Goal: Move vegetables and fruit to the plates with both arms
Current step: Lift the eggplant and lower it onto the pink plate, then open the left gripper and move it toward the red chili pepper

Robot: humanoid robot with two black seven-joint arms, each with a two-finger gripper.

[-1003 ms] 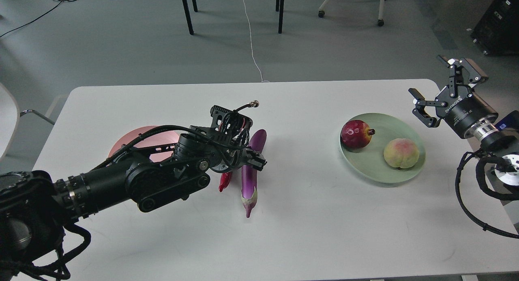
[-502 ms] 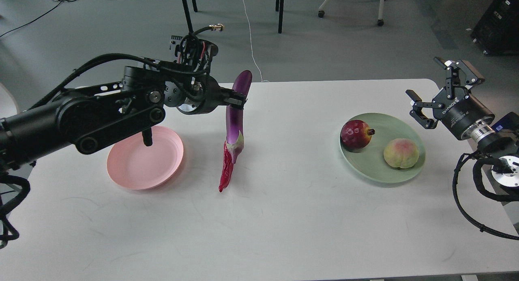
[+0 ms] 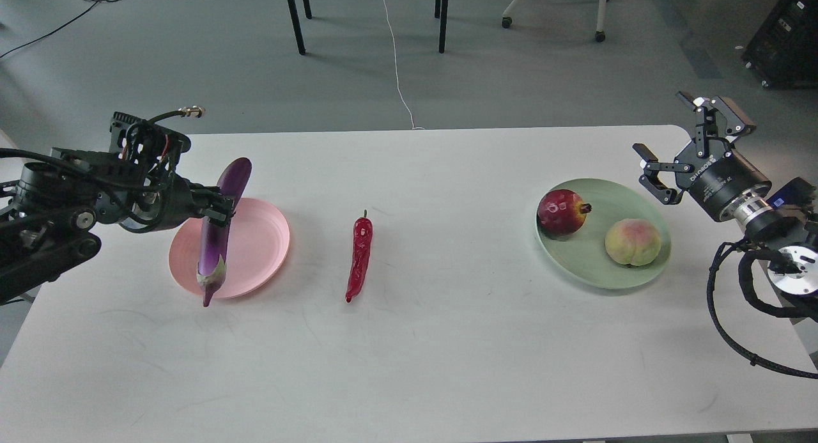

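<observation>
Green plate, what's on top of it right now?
The green plate holds a pomegranate and a peach. The plate surface beneath them is covered.

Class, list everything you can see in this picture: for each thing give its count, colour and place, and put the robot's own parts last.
Table: one, white, fills most of the view.
Pink plate: one, pink, left part of the table.
Green plate: one, pale green, right part of the table.
Eggplant: one, glossy purple, held tilted over the pink plate, stem end down.
Chili pepper: one, red, lying on the bare table between the plates.
Pomegranate: one, dark red, on the green plate, left side.
Peach: one, yellow-green with pink blush, on the green plate, right side.
Chair and table legs: several, dark, on the grey floor behind.
Left gripper: one, black, jaws shut on the eggplant.
Right gripper: one, black, jaws open, beside the green plate.
</observation>
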